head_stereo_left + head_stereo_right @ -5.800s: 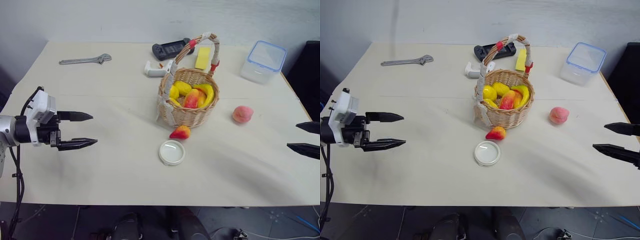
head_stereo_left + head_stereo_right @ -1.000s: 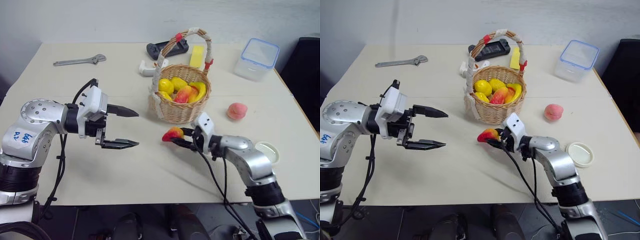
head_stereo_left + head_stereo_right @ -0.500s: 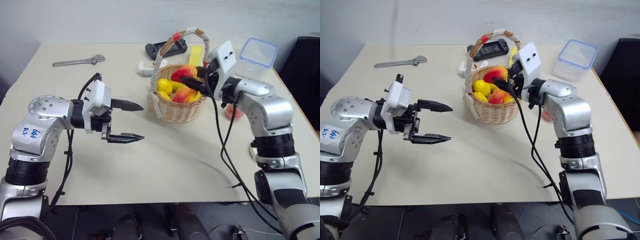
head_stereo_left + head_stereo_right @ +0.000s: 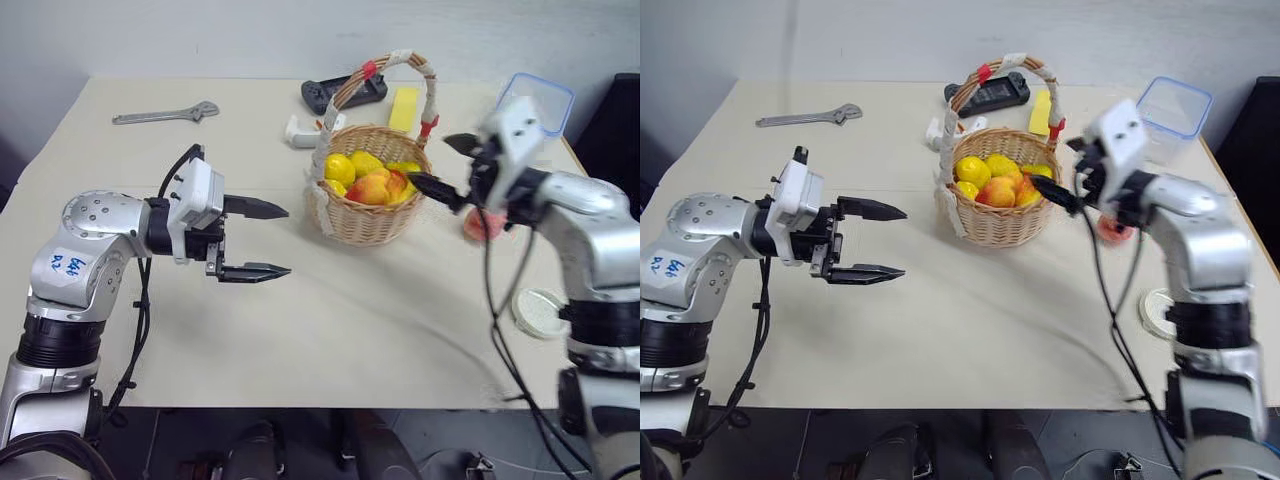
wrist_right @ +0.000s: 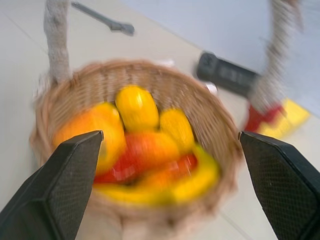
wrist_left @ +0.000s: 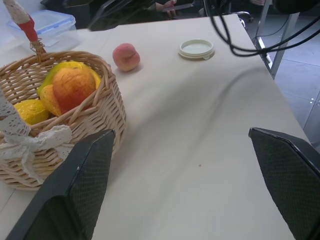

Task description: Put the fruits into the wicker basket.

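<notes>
Right gripper (image 4: 441, 165), jaws spread and empty, hangs beside the wicker basket (image 4: 372, 213) holding the piled fruits (image 4: 372, 186), while the peach (image 6: 125, 56) lies on the table behind that arm, so a careless reach could roll it away.

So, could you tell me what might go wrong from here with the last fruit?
1. The peach lies on the table beside the wicker basket; reaching for it, the open right gripper could knock the basket's tall handle.
2. The basket is already heaped, so the peach may roll off.
3. The white lid could be grabbed by mistake.
</notes>
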